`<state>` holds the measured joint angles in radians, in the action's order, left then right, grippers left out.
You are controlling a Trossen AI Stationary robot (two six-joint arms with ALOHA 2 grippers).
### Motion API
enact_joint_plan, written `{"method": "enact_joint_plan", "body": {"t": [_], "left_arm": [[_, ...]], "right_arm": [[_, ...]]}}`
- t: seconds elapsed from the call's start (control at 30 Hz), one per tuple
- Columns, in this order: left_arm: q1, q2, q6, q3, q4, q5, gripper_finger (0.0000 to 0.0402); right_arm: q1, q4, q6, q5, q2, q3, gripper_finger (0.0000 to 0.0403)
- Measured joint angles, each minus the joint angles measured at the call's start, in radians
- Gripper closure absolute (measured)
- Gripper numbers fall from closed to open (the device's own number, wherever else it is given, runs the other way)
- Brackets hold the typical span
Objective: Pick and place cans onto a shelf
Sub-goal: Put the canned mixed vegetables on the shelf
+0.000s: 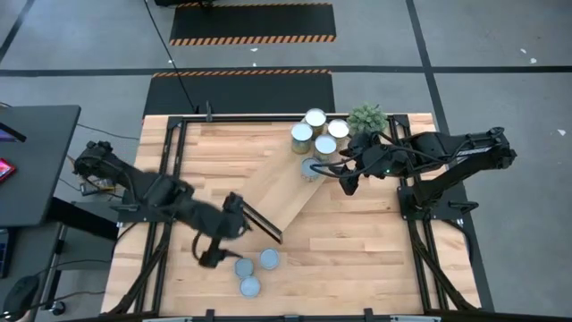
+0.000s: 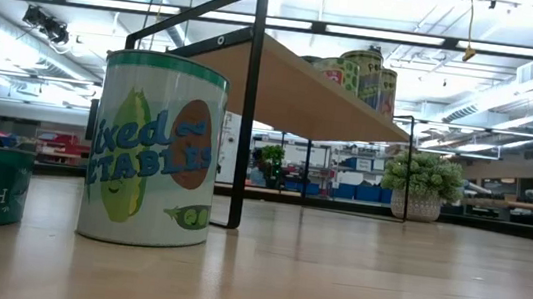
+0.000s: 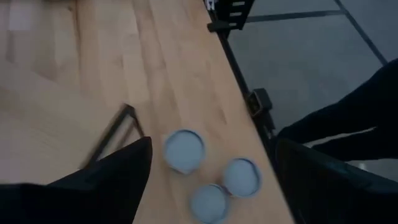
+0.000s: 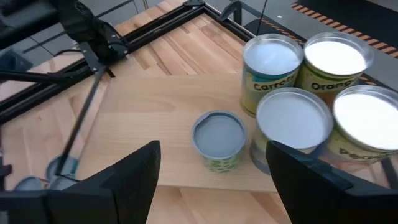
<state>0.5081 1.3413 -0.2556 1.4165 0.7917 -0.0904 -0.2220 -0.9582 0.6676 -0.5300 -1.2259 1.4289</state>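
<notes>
The light-wood shelf (image 1: 290, 192) lies slantwise across the table. Several cans stand on its far right end: large white-topped ones (image 1: 315, 118) and a small pale blue-grey one (image 4: 217, 140) beside them. Three small blue-grey-topped cans (image 1: 249, 286) stand on the table near its front edge; they also show in the left wrist view (image 3: 184, 149). My left gripper (image 1: 213, 255) hangs open just left of these three, above the table. My right gripper (image 1: 344, 179) is open beside the small can on the shelf, its fingers apart from it.
A small green potted plant (image 1: 367, 118) stands at the far right, next to the shelf's cans. The table's black frame rails (image 1: 170, 170) run along its left and right sides. The table's front edge (image 3: 249, 124) is close to the three cans.
</notes>
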Motion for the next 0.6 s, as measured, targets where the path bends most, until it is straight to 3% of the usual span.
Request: {"method": "enact_joint_plan", "body": {"t": [0.23, 0.6], "left_arm": [[0.169, 0.000, -0.145, 0.000, -0.001, -0.137, 0.0054], [0.349, 0.064, -0.444, 0.000, -0.032, -0.197, 0.0054]], "right_arm": [[-0.056, 0.033, 0.060, 0.000, -0.017, 0.000, 0.0105], [-0.162, 0.187, 0.061, 0.033, -0.149, 0.000, 0.0105]]}}
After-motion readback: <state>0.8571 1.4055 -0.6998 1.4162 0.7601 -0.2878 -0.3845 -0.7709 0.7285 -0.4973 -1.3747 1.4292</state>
